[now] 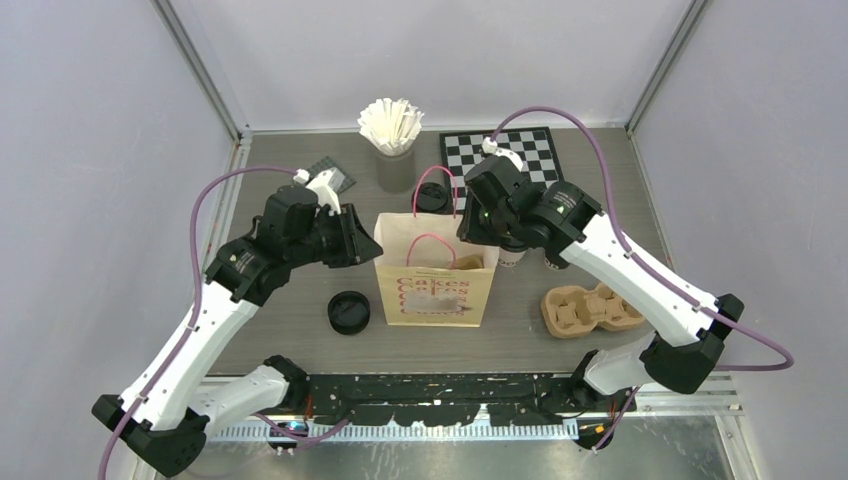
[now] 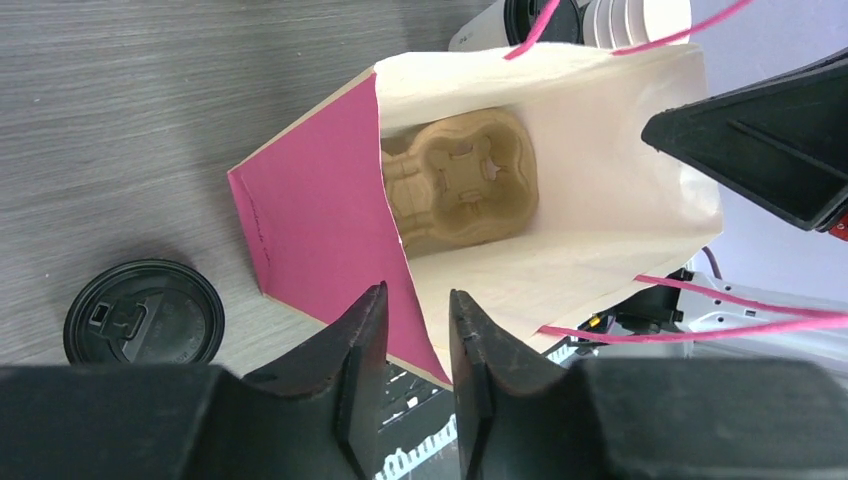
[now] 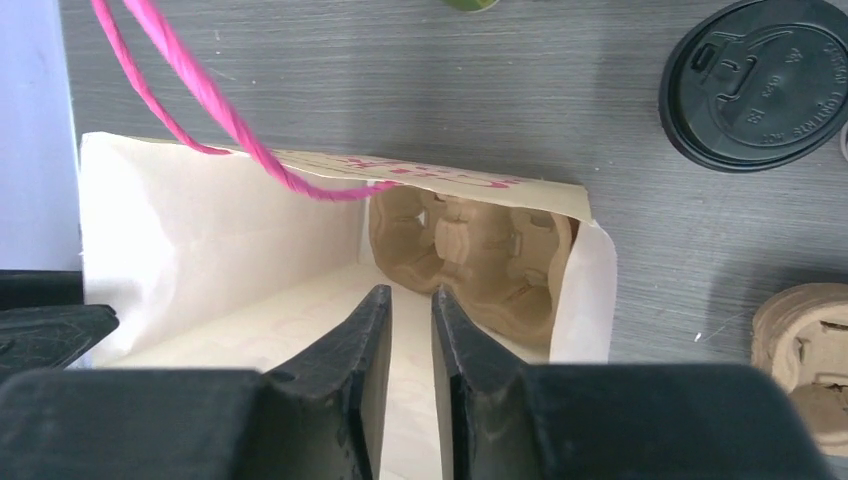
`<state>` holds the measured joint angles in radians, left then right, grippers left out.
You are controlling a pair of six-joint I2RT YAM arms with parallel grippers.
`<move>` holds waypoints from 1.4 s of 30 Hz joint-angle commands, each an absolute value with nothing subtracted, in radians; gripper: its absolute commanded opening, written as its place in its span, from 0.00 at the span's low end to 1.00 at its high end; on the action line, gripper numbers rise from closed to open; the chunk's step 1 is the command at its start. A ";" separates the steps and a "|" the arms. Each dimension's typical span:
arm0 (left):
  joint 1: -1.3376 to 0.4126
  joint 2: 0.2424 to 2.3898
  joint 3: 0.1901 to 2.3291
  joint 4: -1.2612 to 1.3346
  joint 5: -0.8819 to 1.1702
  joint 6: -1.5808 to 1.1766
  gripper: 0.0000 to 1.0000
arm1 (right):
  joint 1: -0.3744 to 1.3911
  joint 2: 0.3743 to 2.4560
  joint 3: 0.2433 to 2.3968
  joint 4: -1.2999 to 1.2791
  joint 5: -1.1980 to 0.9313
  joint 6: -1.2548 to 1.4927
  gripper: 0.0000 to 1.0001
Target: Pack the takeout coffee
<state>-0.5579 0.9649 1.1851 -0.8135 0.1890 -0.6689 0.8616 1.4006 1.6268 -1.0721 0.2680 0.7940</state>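
Your left gripper point(image 2: 418, 300) and right gripper point(image 3: 410, 295) are each near the paper bag point(image 1: 440, 290) rim, fingers nearly closed, pulp carrier point(image 2: 465, 180) inside

Two cups point(image 1: 349, 311), maybe three; two carriers point(image 1: 590, 308); one bag point(image 1: 437, 285).

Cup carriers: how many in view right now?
2. One carrier lies at the bottom of the paper bag. The second carrier sits on the table, right of the bag. The arms could hide more.
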 commanded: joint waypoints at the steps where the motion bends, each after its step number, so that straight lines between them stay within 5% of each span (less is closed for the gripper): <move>1: -0.560 0.972 1.252 -0.845 0.163 -0.636 0.34 | 0.857 1.359 1.722 -1.047 0.246 0.753 0.31; 11: -0.561 1.063 1.322 -0.919 0.141 -0.573 0.41 | 0.857 1.334 1.825 -1.291 0.497 0.741 0.67; 15: -0.561 1.081 1.328 -0.912 0.149 -0.573 0.41 | 0.844 1.335 1.755 -1.293 0.500 0.727 0.70; 22: -0.561 1.089 1.312 -0.860 0.164 -0.571 0.37 | 0.824 1.370 1.711 -1.251 0.421 0.712 0.58; 28: -0.561 1.012 1.216 -0.716 0.224 -0.457 0.05 | 0.816 1.333 1.640 -1.126 0.236 0.677 0.37; 31: -0.561 0.950 1.156 -0.616 0.257 -0.390 0.00 | 0.813 1.279 1.647 -1.120 0.232 0.660 0.29; 33: -0.561 0.912 1.116 -0.564 0.310 -0.319 0.00 | 0.813 1.224 1.668 -1.122 0.260 0.599 0.35; 38: -0.561 0.826 1.018 -0.438 0.452 -0.178 0.00 | 0.812 1.153 1.693 -1.061 0.219 0.344 0.74; 42: -0.561 0.812 0.991 -0.391 0.510 -0.129 0.00 | 0.813 1.142 1.654 -1.002 0.064 0.163 0.85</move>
<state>-0.5579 0.8276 1.0039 -0.5400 0.4004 -0.2375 0.8150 1.1408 1.6623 -1.0977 0.2096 0.3988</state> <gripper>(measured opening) 0.008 0.830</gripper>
